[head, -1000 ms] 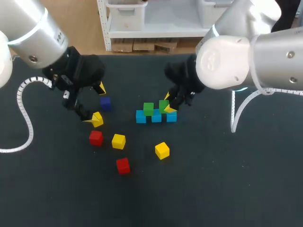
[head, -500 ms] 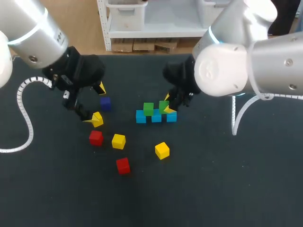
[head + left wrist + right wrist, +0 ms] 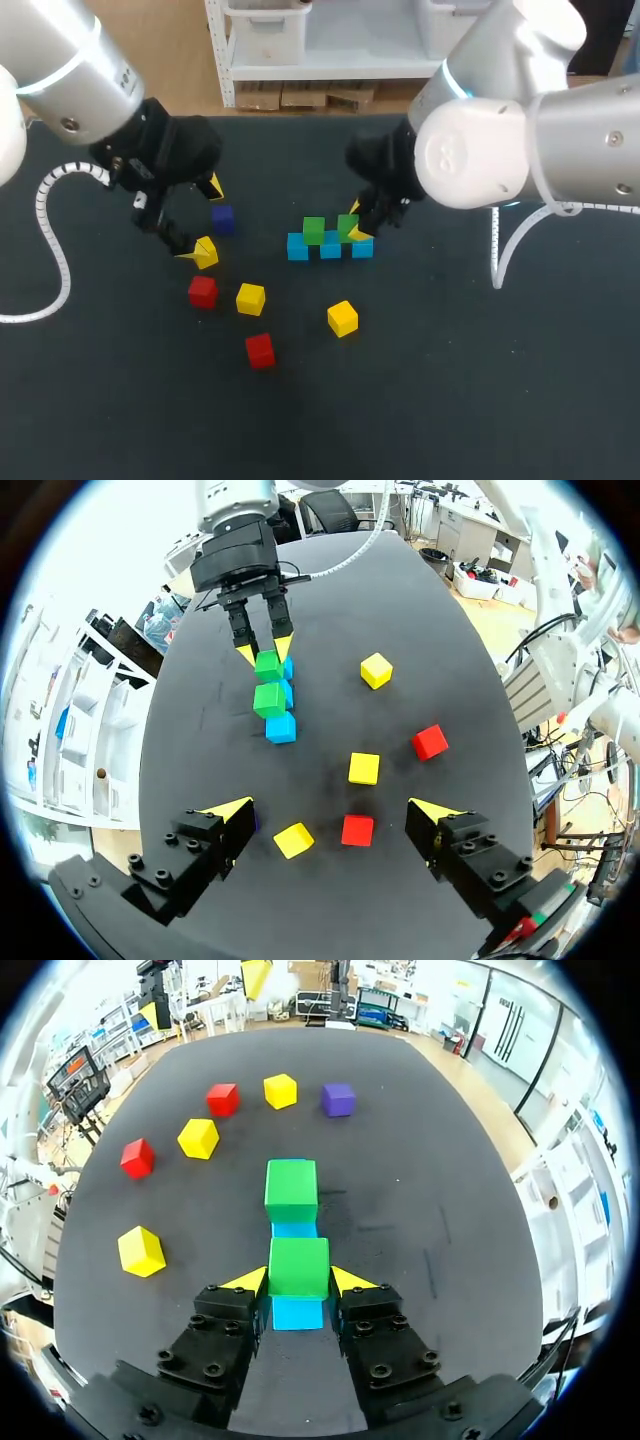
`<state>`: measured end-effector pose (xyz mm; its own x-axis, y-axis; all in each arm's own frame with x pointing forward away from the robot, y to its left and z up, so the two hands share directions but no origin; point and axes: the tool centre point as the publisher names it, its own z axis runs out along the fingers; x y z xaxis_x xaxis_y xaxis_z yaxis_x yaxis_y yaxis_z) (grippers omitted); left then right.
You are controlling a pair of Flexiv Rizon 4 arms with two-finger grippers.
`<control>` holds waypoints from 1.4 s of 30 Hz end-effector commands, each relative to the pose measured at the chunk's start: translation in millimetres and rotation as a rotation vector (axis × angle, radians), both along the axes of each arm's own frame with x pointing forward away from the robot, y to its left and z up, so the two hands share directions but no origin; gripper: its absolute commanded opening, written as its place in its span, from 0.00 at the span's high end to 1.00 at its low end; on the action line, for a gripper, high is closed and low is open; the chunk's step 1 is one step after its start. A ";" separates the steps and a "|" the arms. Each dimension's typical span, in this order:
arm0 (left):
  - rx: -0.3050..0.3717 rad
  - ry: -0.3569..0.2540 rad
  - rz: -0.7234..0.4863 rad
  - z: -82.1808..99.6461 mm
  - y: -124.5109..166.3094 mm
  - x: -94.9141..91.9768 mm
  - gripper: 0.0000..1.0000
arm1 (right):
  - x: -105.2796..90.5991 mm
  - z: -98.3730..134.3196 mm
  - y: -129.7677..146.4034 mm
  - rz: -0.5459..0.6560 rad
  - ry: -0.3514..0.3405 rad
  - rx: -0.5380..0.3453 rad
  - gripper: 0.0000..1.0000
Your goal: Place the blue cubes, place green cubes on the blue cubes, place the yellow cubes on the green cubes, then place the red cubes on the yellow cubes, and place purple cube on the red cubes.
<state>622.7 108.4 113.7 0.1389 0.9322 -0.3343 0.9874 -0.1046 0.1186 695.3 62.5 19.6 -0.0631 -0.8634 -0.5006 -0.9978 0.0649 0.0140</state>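
Three blue cubes [image 3: 330,248] lie in a row at mid-table. One green cube [image 3: 314,230] rests on them toward the left end. My right gripper [image 3: 353,226] is shut on a second green cube [image 3: 298,1266], held right over the gap between the row's middle and right-end blue cubes; contact cannot be told. My left gripper [image 3: 203,220] hangs open over the left of the table, nothing between its fingers, with a yellow cube [image 3: 206,252] and a purple cube [image 3: 222,219] close by. Red cubes [image 3: 203,291] [image 3: 260,350] and yellow cubes [image 3: 250,298] [image 3: 342,318] lie loose in front.
A white coiled cable [image 3: 50,250] lies on the dark table [image 3: 450,400] at the far left, and another cable [image 3: 500,240] loops down behind my right arm.
My right arm's upper part has shifted slightly; its gripper and the green cube stay nearly in place. The left arm and loose cubes have not moved.
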 end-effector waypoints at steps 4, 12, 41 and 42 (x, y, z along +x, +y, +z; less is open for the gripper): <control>-0.002 0.001 -0.003 -0.4 0.7 1.1 0.00 | 2.4 0.1 0.2 0.003 -0.001 -0.003 1.00; -0.002 0.001 -0.003 -0.4 0.7 1.1 0.00 | 4.3 0.8 1.0 0.003 -0.002 0.000 1.00; -0.002 0.001 -0.003 -0.4 0.7 1.1 0.00 | 5.4 -2.0 4.4 0.008 0.012 0.005 0.93; -0.002 0.001 -0.003 -0.4 0.7 1.1 0.00 | 5.4 -2.1 4.4 0.008 0.012 0.005 0.92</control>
